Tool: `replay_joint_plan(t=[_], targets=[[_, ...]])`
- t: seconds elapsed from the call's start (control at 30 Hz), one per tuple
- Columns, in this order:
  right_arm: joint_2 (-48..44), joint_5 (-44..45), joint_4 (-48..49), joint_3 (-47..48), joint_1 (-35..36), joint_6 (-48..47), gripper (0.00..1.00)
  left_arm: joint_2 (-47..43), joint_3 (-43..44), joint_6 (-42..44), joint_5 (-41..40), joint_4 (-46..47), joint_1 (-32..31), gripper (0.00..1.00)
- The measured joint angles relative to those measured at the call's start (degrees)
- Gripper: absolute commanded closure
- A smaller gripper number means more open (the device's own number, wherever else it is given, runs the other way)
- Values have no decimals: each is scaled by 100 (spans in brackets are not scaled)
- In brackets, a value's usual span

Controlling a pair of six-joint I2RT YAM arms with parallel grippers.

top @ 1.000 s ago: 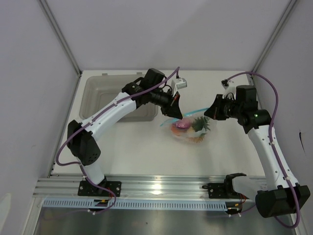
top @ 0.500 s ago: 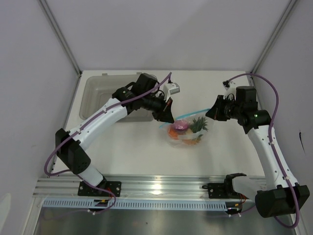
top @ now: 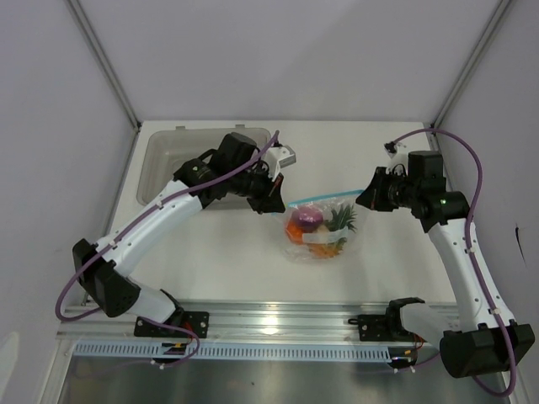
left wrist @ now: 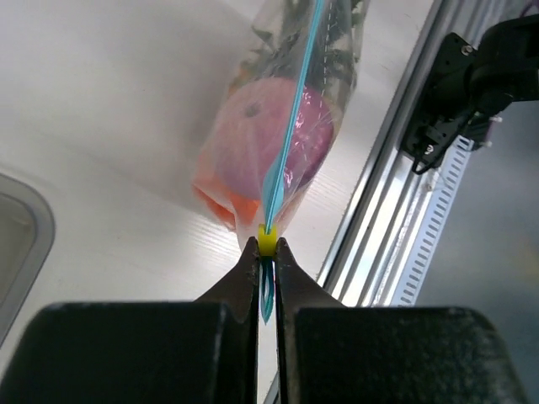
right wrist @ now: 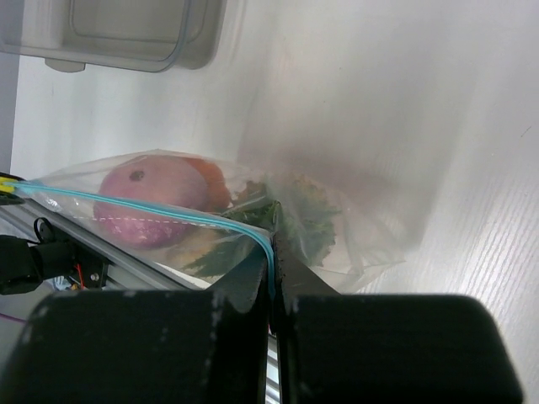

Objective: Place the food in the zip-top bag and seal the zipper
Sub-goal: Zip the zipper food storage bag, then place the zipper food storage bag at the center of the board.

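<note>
Between two end effectors [top: 277, 204] [top: 365, 200] clamped on its zipper [top: 324, 199] stretches the zip-top bag [top: 320, 234].

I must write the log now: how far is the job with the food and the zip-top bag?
Done: the onion, orange and pineapple sit inside the zip-top bag. In hand: the left gripper pinches the zipper at its yellow slider, and the right gripper pinches the other end. Remaining: whether it is fully sealed cannot be told; then release.
</note>
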Motion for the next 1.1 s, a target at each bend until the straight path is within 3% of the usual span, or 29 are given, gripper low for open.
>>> replay_joint_plan(t=[0.37,0.53,0.7,0.73,0.83,1.1], targets=[[-37,11,-4,0,-9,0,100,-404,-234,-114,-979,-133,-52,99],[-39,15,-44,0,-9,2,100,-411,-444,-138,-1054,-87,-138,98],[-35,236,-81,0,-63,101,100,-409,-448,-254,-844,96,-142,53],[-17,317,-87,0,-85,136,100,-409,-448,-337,-850,190,-140,35],[129,538,-101,42,-127,273,100,-409,-415,-516,-903,533,-140,1],[973,1058,50,431,-695,627,100,-1054,-529,-1075,-1051,1941,-138,1]])
